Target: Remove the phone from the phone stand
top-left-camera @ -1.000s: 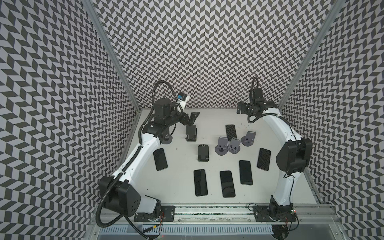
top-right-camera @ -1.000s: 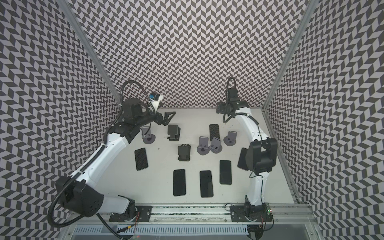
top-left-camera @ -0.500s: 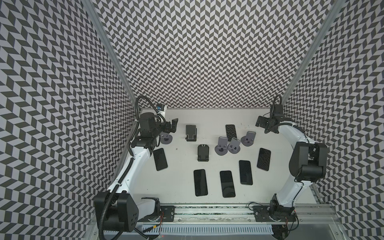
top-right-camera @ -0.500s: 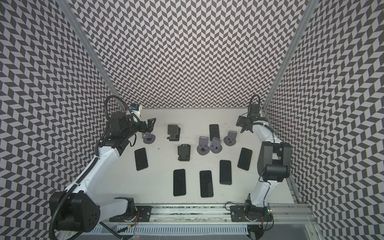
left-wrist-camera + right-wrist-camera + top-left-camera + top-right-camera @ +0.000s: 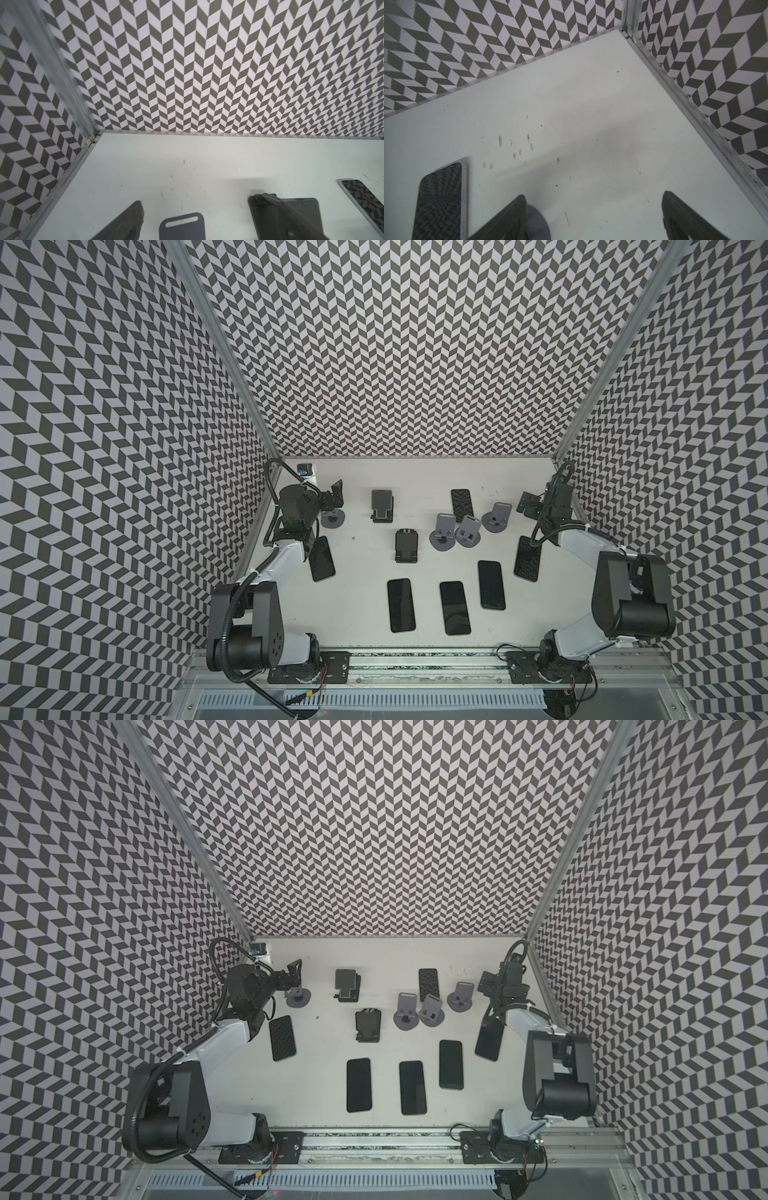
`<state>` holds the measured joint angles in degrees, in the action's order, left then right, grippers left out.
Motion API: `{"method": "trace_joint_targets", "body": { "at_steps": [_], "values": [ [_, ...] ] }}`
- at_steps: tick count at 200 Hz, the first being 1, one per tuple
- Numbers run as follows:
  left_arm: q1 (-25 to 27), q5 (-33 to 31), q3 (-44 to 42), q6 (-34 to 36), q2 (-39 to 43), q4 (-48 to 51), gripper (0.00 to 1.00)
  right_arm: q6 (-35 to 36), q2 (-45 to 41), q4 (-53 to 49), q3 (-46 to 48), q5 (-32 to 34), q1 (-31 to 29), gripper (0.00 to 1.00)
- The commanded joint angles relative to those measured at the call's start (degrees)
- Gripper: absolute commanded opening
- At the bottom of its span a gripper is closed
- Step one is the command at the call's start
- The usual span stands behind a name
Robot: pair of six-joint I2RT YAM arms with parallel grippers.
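Both tools are seen released and empty: the left tool [image 5: 335,498] near the left edge of the bench [image 5: 415,477], the right tool [image 5: 528,507] near its right edge. The phone [image 5: 381,499] is seated on the phone stand [image 5: 380,517], with open bench found behind it.

Bright, diffuse light; soft shadows on bench [image 5: 591,93]; corner post [image 5: 58,83] smeared; right end effector [image 5: 593,196] out of focus; top views sharp.

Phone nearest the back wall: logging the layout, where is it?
In a top view the phone lies flat right of centre, just behind two grey round stands.
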<state>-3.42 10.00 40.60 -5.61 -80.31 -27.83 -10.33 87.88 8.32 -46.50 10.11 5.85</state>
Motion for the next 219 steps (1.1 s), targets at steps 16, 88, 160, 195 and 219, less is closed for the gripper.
{"method": "trace_joint_targets", "body": {
  "at_steps": [16,88,160,195,219],
  "values": [
    [-2.99,-3.59,-5.87,-4.12,-0.04,-16.47,1.00,3.11,-3.97,17.26,4.25,1.77,0.39,0.97],
    [-2.58,0.89,-16.82,1.53,6.50,-18.88,1.00,6.98,-7.46,32.38,17.17,-13.91,0.39,0.94],
    [-2.25,-1.15,-28.46,3.19,3.56,-38.09,1.00,7.55,-10.57,54.32,32.40,-20.33,0.33,0.98],
    [-2.38,1.54,-29.49,2.63,-0.49,-43.54,1.00,5.87,-8.57,60.01,35.33,-19.72,0.39,0.99],
    [-2.29,0.72,-31.63,2.53,-3.79,-50.38,1.00,5.27,-4.52,69.31,37.54,-20.68,0.38,0.99]
  ]
}}
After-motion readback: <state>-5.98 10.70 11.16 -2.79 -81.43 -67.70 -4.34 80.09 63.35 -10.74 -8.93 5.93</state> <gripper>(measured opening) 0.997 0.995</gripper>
